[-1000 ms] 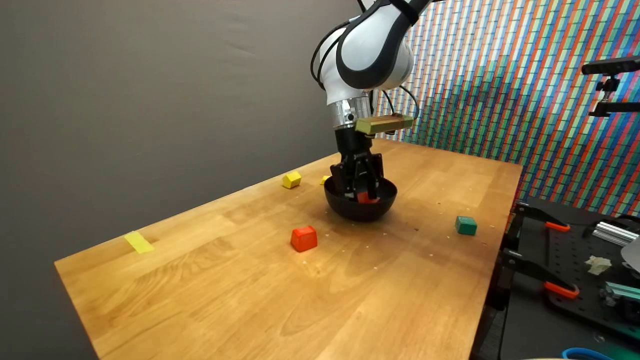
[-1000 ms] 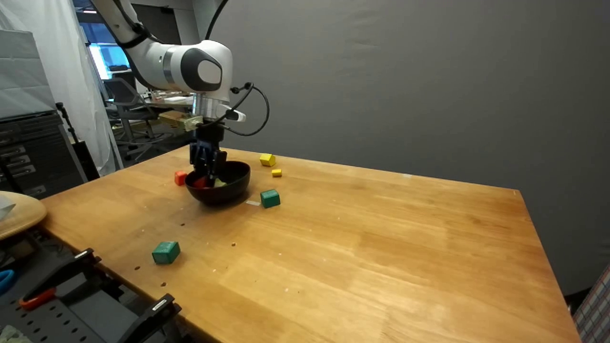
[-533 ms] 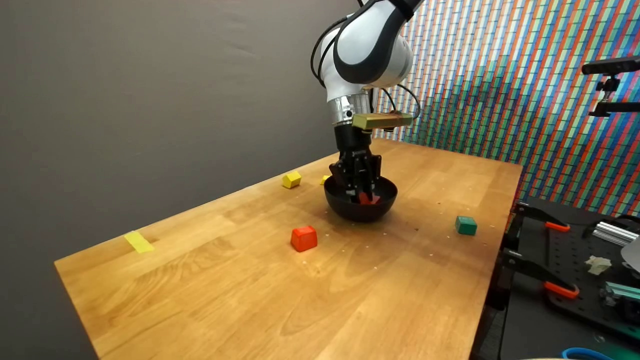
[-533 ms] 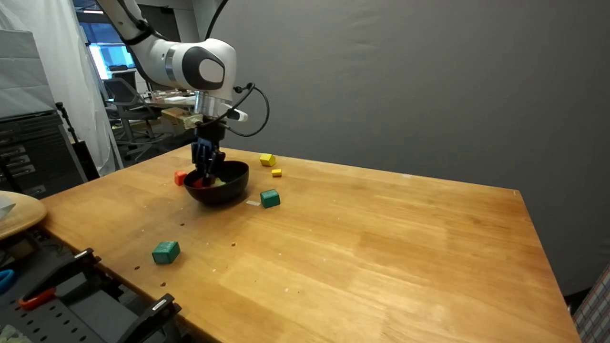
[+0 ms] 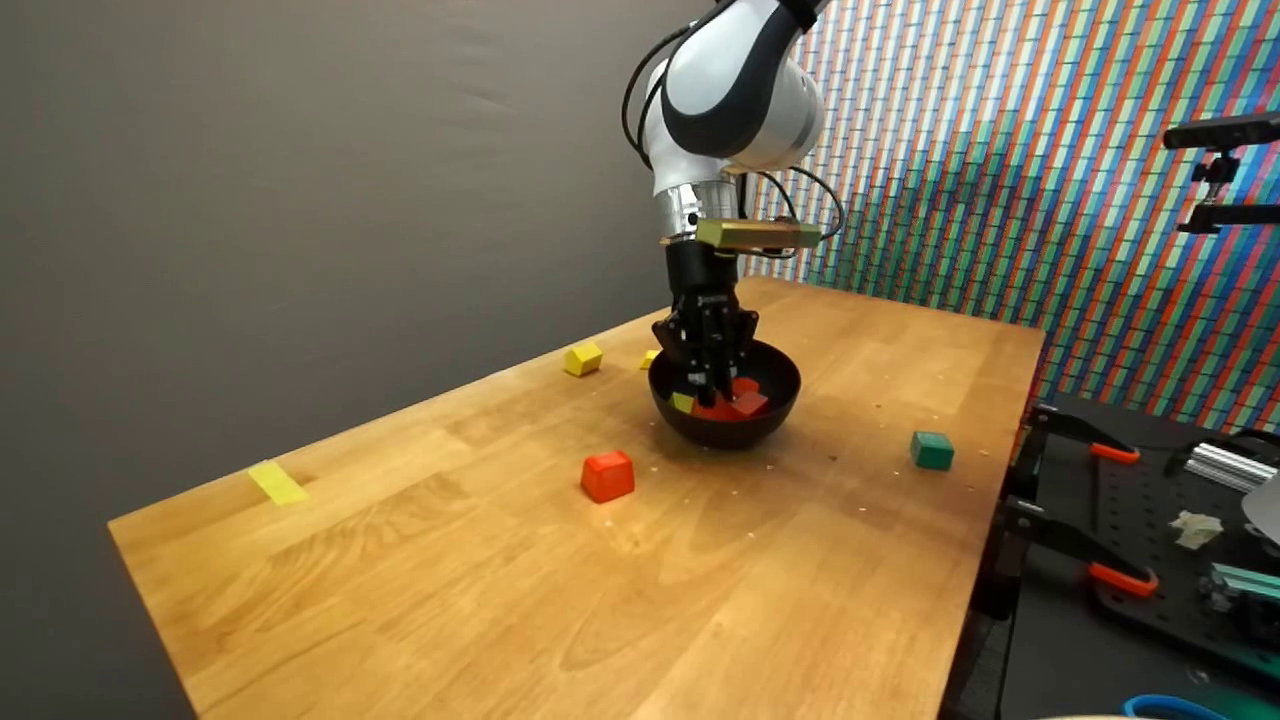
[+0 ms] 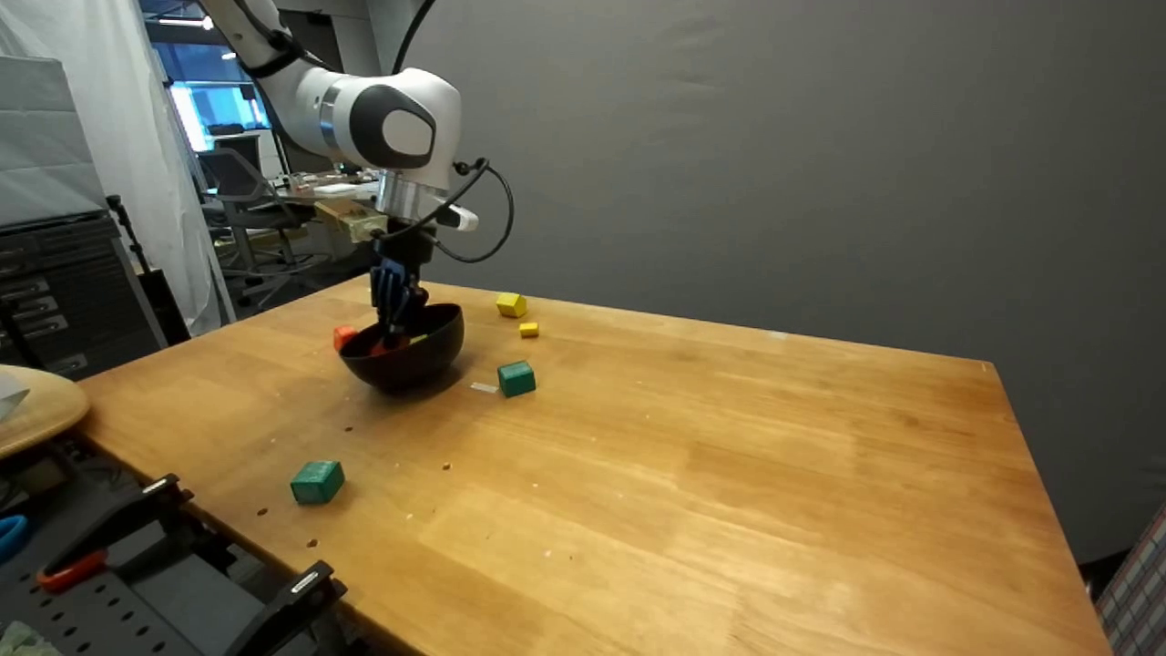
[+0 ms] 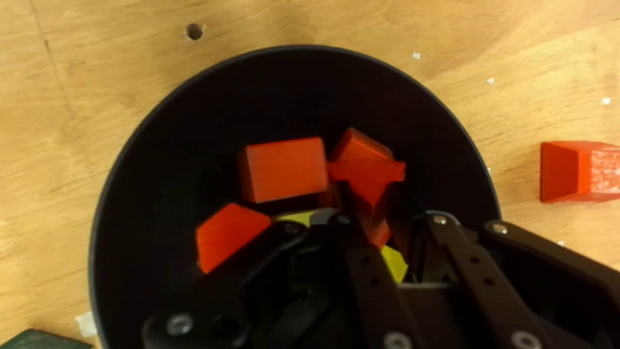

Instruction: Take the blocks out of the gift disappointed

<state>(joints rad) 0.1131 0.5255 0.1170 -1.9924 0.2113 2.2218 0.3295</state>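
Black bowl [image 6: 401,369] is tipping further; the end effector [image 7: 373,194], nearly closed, is reaching a red block [image 7: 365,170], grip unclear; easing upward should be levelling the bowl.

In an exterior view the gripper [image 6: 393,326] pointed down into a tilted black bowl [image 6: 405,366], a red piece [image 6: 381,348] and a yellow piece [image 6: 418,338] inside, close by it. Left of the gripper as seen sat a red block [image 6: 344,336]; right of it, a big yellow block [image 6: 511,305], a small yellow block [image 6: 529,330] and a nearer green block [image 6: 516,379]. Well in front of it, another green block [image 6: 317,483] rested on the wooden table [image 6: 729,474].
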